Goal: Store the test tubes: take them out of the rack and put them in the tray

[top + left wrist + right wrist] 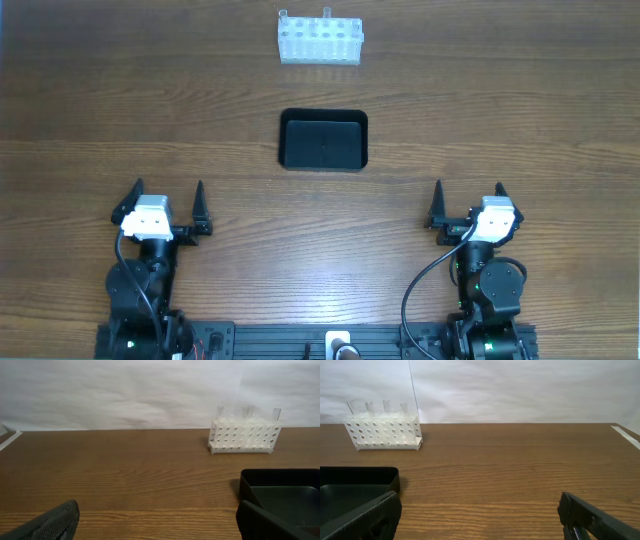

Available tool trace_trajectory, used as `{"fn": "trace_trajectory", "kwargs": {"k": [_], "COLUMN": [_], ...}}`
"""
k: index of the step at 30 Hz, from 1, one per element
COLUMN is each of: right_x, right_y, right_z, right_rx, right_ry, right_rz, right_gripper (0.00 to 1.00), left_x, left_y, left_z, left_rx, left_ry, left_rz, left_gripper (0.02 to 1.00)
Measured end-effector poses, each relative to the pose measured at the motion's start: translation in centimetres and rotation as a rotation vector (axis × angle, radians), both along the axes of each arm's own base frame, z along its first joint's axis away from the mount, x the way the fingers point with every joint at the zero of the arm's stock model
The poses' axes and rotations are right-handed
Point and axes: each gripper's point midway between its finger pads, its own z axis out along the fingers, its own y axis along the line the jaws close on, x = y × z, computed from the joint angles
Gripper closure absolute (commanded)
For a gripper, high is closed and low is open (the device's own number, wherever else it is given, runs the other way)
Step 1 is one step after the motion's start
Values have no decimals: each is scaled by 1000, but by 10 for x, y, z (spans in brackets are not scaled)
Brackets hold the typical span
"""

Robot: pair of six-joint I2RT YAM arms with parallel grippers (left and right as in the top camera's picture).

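We see a few clear test tubes [327, 13] standing upright in a white rack [320, 42] at the far edge of the bench [520, 100], roughly midway between the two arms. The tubes' open tops rise above the rack's upper face, and the rack's side shows rows of round holes. Nearer the arms, and apart from the rack, lies the black tray [323, 116], a shallow rectangle with rounded corners and nothing in it. Rack and tray sit in line, one behind the other.

The left arm's fingers [201, 208] are spread wide, low over bare wood near its base, well apart from the tray. In the left wrist view we find the rack [243, 436] far ahead and a corner of the tray [280, 476] closer in. The right arm's fingers [437, 208] are likewise spread wide and hold nothing, well apart from the tray on the other side. Behind the bench hangs a white backdrop [520, 390].
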Motion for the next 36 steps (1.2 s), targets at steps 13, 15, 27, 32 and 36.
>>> {"fn": "trace_trajectory", "kwargs": {"k": [13, 15, 27, 32, 36], "right_x": [0, 0, 0, 0, 0], "right_y": [0, 0, 0, 0, 0], "right_z": [0, 0, 0, 0, 0], "right_rx": [0, 1, 0, 0, 1], "right_ry": [0, 0, 1, 0, 1], "right_rz": [0, 0, 1, 0, 0], "right_gripper": [7, 9, 7, 7, 9], "left_x": [0, 2, 65, 129, 188], "left_y": [0, 0, -14, -29, -53], "left_z": [-1, 2, 61, 79, 76], "left_rx": [0, 0, -3, -8, -12], "left_ry": [5, -5, -72, -13, 55], "left_rz": [0, -1, -85, -136, -185], "left_gripper": [18, 18, 18, 18, 20]}}
